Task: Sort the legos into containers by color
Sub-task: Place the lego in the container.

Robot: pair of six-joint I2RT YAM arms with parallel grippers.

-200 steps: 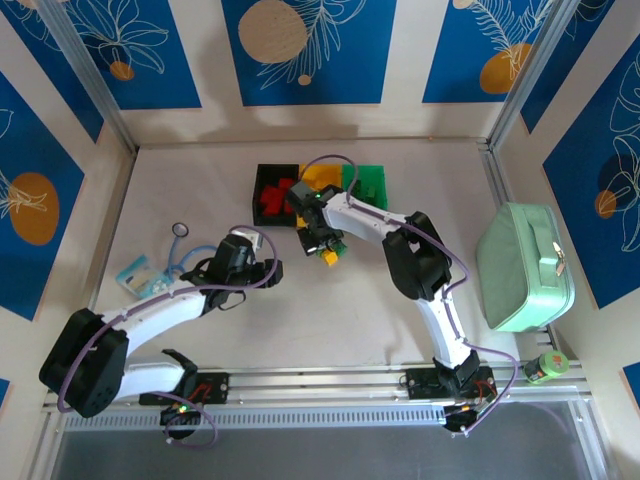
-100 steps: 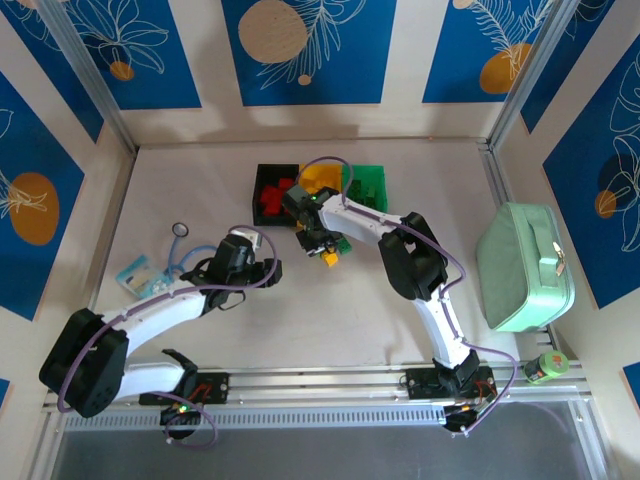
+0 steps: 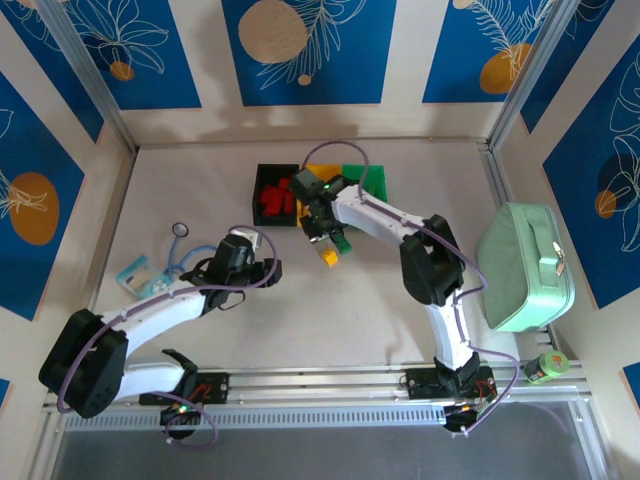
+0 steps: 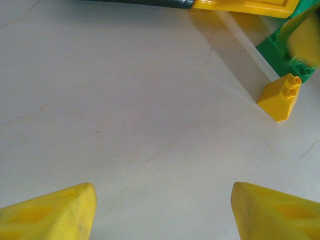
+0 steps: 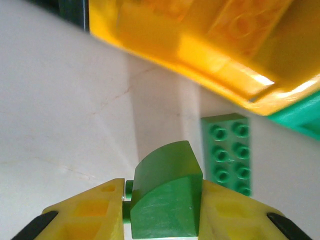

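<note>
Now a green lego [image 5: 165, 172] is being clamped by the just-closed right hand [image 5: 162, 205], readied for the green container [image 3: 375, 180].

Mint-green case [image 3: 523, 268] (far right), blue packet [image 3: 135, 272]

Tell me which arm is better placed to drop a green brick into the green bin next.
Right. The right gripper is shut on a green brick near the green bin; the left gripper is open, empty and farther back.
</note>
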